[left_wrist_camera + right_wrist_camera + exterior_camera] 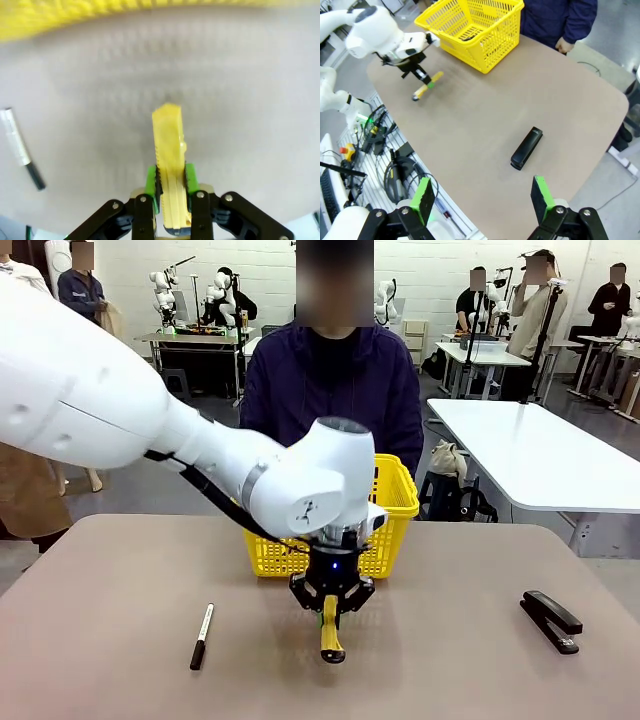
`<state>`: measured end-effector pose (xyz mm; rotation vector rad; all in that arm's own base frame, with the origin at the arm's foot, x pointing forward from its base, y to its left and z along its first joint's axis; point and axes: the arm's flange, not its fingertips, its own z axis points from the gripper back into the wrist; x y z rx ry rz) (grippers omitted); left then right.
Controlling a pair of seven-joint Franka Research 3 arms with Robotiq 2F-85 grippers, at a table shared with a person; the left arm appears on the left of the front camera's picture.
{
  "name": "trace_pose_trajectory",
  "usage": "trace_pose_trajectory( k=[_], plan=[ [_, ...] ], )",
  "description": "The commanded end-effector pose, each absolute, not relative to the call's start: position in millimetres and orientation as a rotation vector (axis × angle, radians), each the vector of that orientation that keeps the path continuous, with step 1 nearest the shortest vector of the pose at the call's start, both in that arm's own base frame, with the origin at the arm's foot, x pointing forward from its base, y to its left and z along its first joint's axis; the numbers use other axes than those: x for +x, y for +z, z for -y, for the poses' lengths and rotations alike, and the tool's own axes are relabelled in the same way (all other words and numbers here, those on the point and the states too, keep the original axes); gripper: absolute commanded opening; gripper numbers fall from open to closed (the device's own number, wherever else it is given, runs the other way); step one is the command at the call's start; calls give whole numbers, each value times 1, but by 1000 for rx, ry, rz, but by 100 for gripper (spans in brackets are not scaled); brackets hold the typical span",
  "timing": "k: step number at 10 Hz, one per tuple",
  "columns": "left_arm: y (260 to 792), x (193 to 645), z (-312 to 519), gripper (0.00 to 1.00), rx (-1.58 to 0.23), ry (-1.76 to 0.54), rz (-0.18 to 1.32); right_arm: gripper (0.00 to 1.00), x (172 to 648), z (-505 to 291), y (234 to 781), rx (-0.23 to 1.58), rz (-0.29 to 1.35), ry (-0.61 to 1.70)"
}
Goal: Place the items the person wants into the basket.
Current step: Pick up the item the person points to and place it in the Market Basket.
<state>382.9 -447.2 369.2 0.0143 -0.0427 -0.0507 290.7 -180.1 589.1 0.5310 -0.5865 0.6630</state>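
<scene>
One arm dominates the front view: the left arm comes in from the picture's left, reaches across the middle, and points its wrist down just in front of the basket (400, 502), with the left gripper (331, 618) clamped on the utility knife (331, 635). The knife's yellow body hangs toward the camera with its dark tip lowest; whether that tip touches the table (110, 580) cannot be told. The arm's wrist hides the middle of the basket's near wall, and the person (333, 390) stands behind it at the far edge. The marker (201, 637) lies on the table toward the picture's left and the stapler (551, 620) toward the right, both well apart from the gripper. From the left wrist view, the green pads (151, 181) press on both sides of the yellow knife, whose ridged body runs away from the camera over the table; the blurred yellow basket rim crosses the top, and the marker lies at the left edge. From the right wrist view, the right gripper (482, 197) hangs high above the table with its fingers spread wide and nothing between them; below lie the stapler, the basket holding something dark I cannot make out, and the left gripper holding the knife tilted.
</scene>
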Motion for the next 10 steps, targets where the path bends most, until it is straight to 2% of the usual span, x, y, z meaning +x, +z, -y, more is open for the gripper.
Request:
trace_pose_trajectory(
  k=[1,3,6,10],
  plan=[
    [441,332,440,0,28,-138,45,100,291,181,588,554,615,677],
    [506,298,447,0,33,-168,83,100,291,181,588,554,615,677],
    [561,295,444,0,12,-156,125,100,291,181,588,554,615,677],
    [572,289,443,0,8,-148,147,100,291,181,588,554,615,677]
  ],
)
